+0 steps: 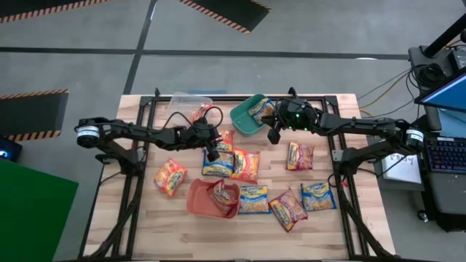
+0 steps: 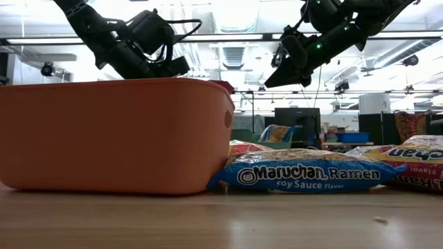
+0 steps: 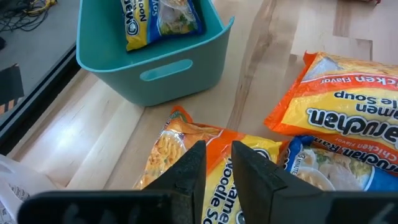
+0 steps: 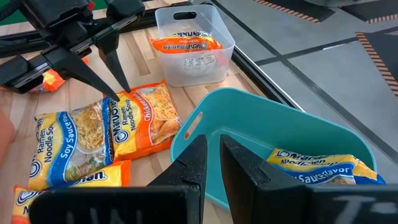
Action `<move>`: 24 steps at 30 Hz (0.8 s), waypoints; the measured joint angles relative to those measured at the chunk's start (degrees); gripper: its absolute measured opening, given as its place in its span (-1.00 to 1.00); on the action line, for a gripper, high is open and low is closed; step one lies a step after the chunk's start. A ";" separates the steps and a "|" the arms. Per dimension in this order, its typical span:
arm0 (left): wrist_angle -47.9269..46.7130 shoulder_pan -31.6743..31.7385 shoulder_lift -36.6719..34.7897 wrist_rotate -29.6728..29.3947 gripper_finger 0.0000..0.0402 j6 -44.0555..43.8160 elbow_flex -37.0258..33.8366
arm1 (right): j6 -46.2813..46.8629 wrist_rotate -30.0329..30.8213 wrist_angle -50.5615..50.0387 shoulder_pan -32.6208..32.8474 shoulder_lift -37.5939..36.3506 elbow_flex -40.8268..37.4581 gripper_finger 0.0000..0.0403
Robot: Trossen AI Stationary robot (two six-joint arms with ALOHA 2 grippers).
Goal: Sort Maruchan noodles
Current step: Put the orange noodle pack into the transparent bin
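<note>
Noodles [image 1: 253, 199], glossy flat packets, lie scattered on the wooden table [image 1: 320, 233]. One blue packet [image 4: 323, 165] lies in the teal tub [image 4: 249, 124], an orange packet [image 4: 185, 43] in the clear tub [image 4: 214, 62], one in the orange tub [image 1: 195, 204]. Left gripper [image 3: 215, 163], fingers nearly together and empty, hovers over an orange packet [image 3: 180, 143]. Right gripper [image 4: 212, 155], narrowly parted and empty, hangs above the teal rim.

two dark, slender multi-joint arms, left arm [image 1: 138, 132] and right arm [image 1: 357, 126], each with a pale silver-grey collar near its base. black cables loop over the wrist housings. small green lights glow on the right wrist. left gripper [image 3: 216, 167] and right gripper [image 4: 212, 163]: two matte black, wedge-shaped fingers tapering to narrow tips.
</note>
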 joint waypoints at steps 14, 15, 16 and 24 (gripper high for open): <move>8.97 -0.04 0.00 0.21 -0.79 -1.75 -5.92 | -0.02 0.00 0.00 0.00 0.00 0.02 -0.84; 9.14 -0.04 0.00 0.20 -0.79 -1.74 -6.25 | -0.04 0.00 0.01 0.00 0.00 0.00 -0.84; 9.23 -0.04 0.00 0.20 -0.79 -1.65 -6.58 | -0.04 0.00 0.02 0.00 0.00 0.00 -0.84; 9.82 -0.04 0.00 0.20 -0.79 -1.62 -9.59 | -0.02 0.00 1.10 0.00 0.00 0.00 -0.84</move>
